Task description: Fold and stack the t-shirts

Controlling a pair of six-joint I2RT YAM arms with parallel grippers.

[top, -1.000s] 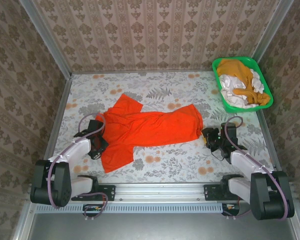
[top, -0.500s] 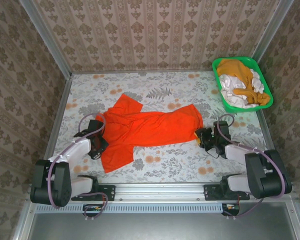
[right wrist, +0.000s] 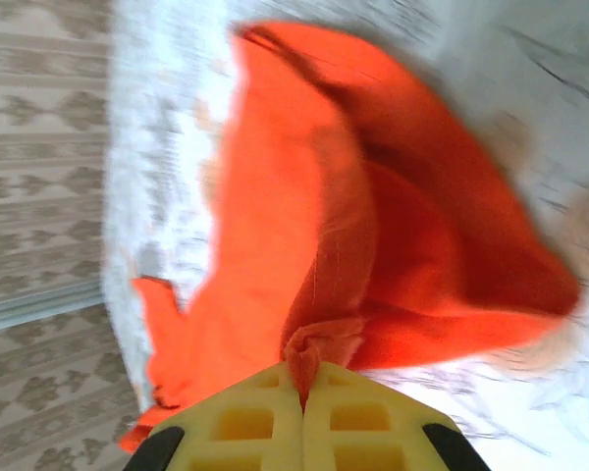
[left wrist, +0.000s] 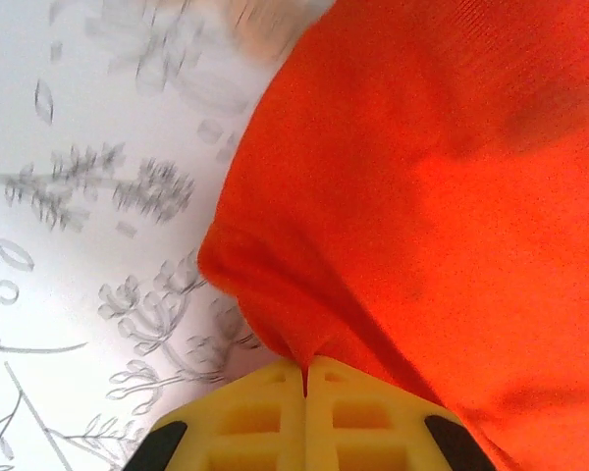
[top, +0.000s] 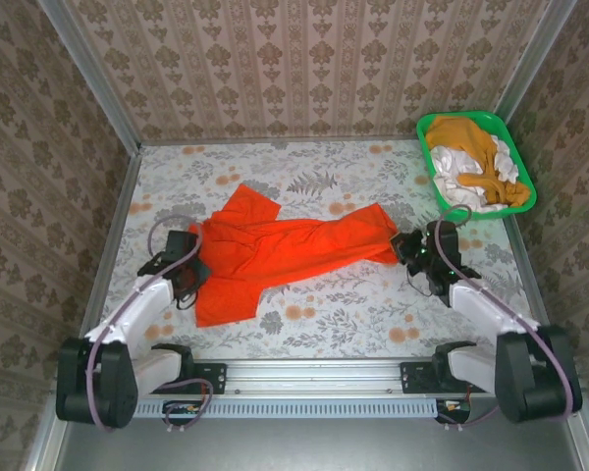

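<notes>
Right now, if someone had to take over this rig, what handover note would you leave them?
Left fingers: shut on the left edge of the red-orange t-shirt.
Right fingers: shut on a bunched bit of its right end.
Red-orange t-shirt: lies crumpled, stretched across the middle of the table between the two arms.
Mustard t-shirt and white t-shirts: heaped in the green basket at the far right corner.
Done: one shirt is on the table, gripped at both ends; nothing folded yet.
Left: spread and fold it, then fold the others and stack them all.
</notes>
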